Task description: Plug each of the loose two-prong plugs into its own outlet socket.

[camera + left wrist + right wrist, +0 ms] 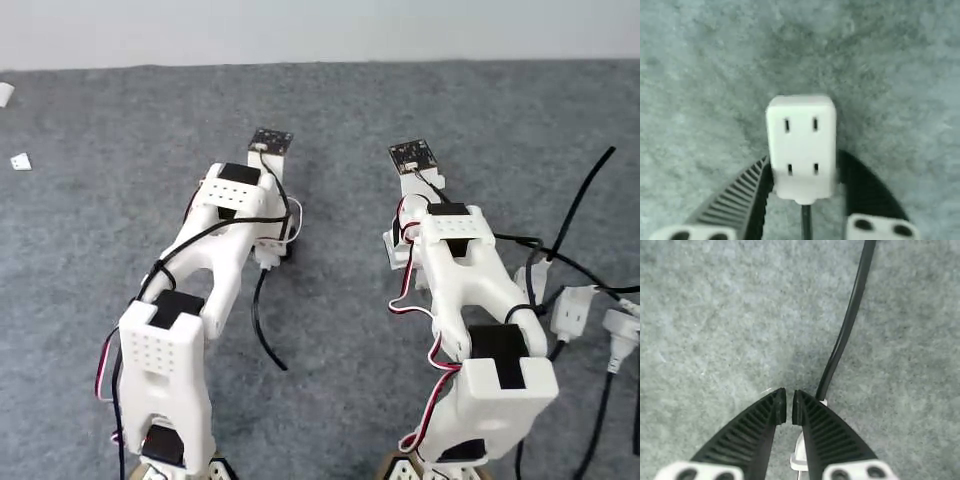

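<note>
Risk log | left tool (pixel 802 157) releases white four-slot outlet socket (pixel 800 135) on grey table (pixel 690 75) | right tool (pixel 788 402) nearly closed on white two-prong plug (pixel 799 452) | black cord (pixel 847 325) drag could twist prongs off slots

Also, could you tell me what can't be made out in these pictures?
Right wrist view: white piece mostly hidden by the right gripper's fingers; plug or not, unclear.
Same view: cord cut off by the frame edge.
High view: white connector cut off by the right edge; prongs too small.
High view: socket mostly hidden by the arm above it.
</note>
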